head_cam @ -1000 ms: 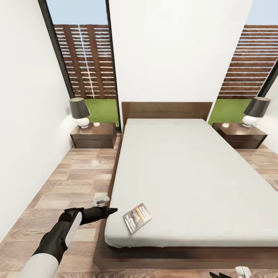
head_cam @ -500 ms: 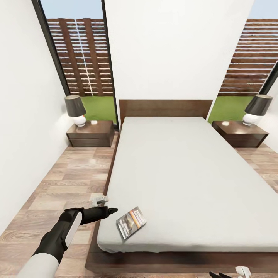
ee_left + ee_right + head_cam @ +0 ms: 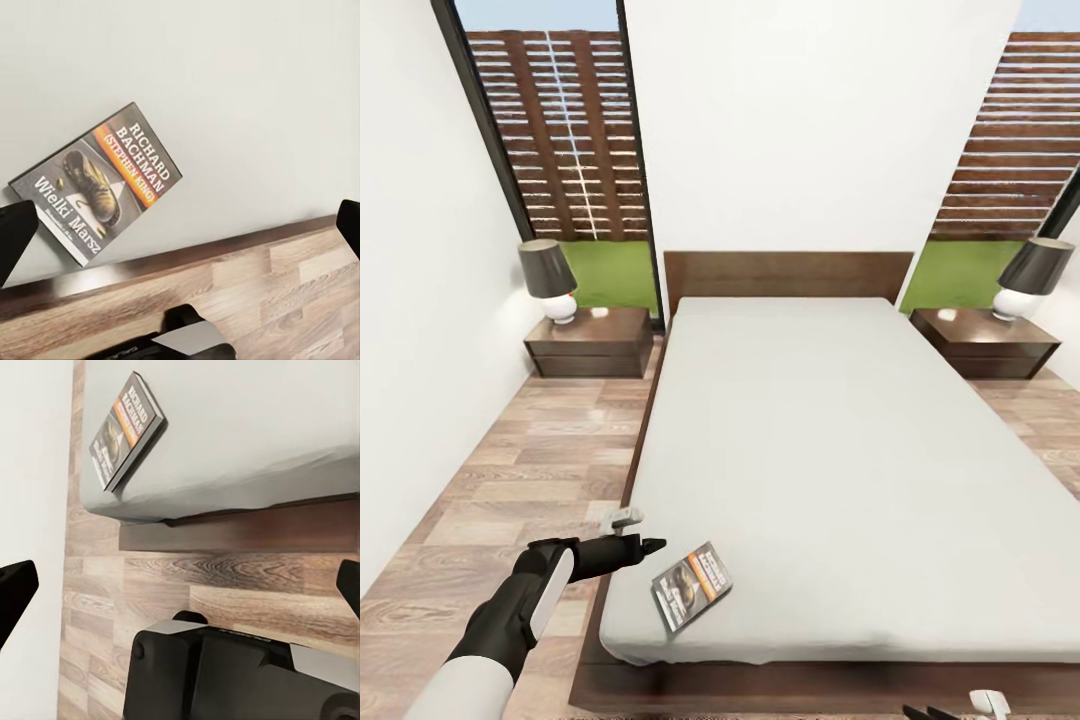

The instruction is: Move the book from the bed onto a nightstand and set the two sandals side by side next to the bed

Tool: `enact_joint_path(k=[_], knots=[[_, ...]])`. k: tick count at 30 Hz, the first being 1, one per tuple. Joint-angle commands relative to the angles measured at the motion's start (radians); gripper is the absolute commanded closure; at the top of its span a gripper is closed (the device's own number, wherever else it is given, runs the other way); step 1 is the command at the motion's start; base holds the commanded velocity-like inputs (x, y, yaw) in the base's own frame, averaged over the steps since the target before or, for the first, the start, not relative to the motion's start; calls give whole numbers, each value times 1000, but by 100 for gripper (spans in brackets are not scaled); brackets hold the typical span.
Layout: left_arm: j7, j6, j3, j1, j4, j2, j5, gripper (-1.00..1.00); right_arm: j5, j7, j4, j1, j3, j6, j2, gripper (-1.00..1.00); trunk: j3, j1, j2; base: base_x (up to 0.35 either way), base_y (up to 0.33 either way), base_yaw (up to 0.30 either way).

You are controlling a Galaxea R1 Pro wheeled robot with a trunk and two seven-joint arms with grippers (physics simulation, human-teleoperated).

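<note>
- My left gripper [image 3: 645, 546], fingers spread and empty, hovers off the bed's [image 3: 840, 470] corner.
- The book [image 3: 691, 585] lies just ahead, near the mattress edge.
- Step in hand: reaching. Next, I'd judge, close in and pinch it.

Bed [image 3: 840, 450]: centre of room, headboard against far wall. Book [image 3: 691, 585]: on mattress, near foot-end left corner. Nightstands: one at each side of headboard, left [image 3: 589, 342] and right [image 3: 984, 343]; a lamp stood on each, left [image 3: 548, 279], right [image 3: 1030, 276]. Left gripper [image 3: 650, 545]: above floor, just left of book.
</note>
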Motion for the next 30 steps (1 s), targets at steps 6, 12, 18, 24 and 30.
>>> enact_joint_path(k=[6,12,18,24,30], knots=[[-2,7,2,-1,-1,0,4,-100,2,4,0,-1,-4,2,0,-100,-11,1,-2,2,-1,0],[-2,8,2,-1,-1,0,4,-100,3,4,0,-1,-4,2,0,-100,-21,1,-2,0,0,0],[-2,7,2,-1,-1,0,4,-100,2,4,0,-1,-4,2,0,-100,-30,1,-2,0,0,0],[-2,7,1,-1,-1,-1,4,-100,3,4,0,-1,-4,2,0,-100,-40,1,-2,0,0,0],[1,6,1,-1,-1,-40,3,-100,3,3,0,-1,-3,1,0,-100,-49,1,-2,0,0,0]])
